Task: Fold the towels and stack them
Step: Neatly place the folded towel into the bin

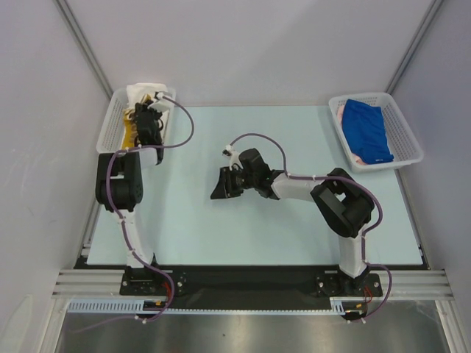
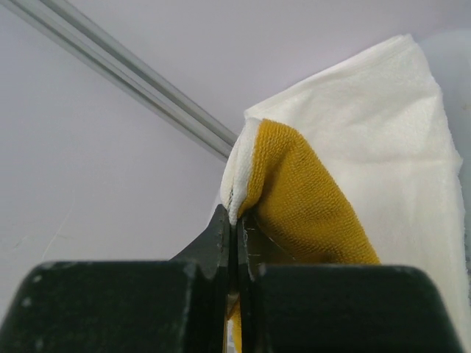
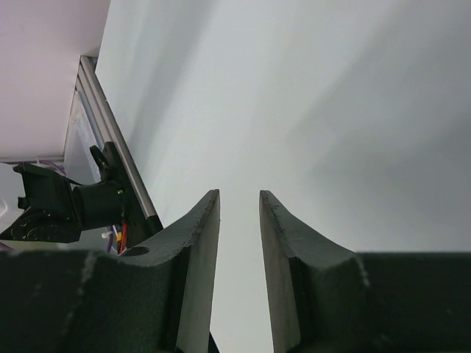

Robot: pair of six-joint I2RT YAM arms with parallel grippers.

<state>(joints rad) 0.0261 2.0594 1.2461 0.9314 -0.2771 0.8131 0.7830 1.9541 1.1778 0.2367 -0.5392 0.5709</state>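
Towels [image 1: 368, 129] lie in two baskets [image 1: 409, 134] on a pale table [image 1: 221, 235].

Two baskets: left basket [image 1: 110, 126], right basket [image 1: 408, 137]. Four towels: white towel [image 2: 383, 132] and yellow towel [image 2: 302, 198] pinched between the left jaws, blue towel [image 1: 368, 129] and pink towel [image 1: 341, 112] well apart from both pairs of jaws.

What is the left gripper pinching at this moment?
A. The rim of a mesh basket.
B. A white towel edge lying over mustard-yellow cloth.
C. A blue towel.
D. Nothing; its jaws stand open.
B: the left wrist view shows the left gripper closed on the edge of the white towel, with mustard-yellow cloth against it; the blue towel lies in the right basket.
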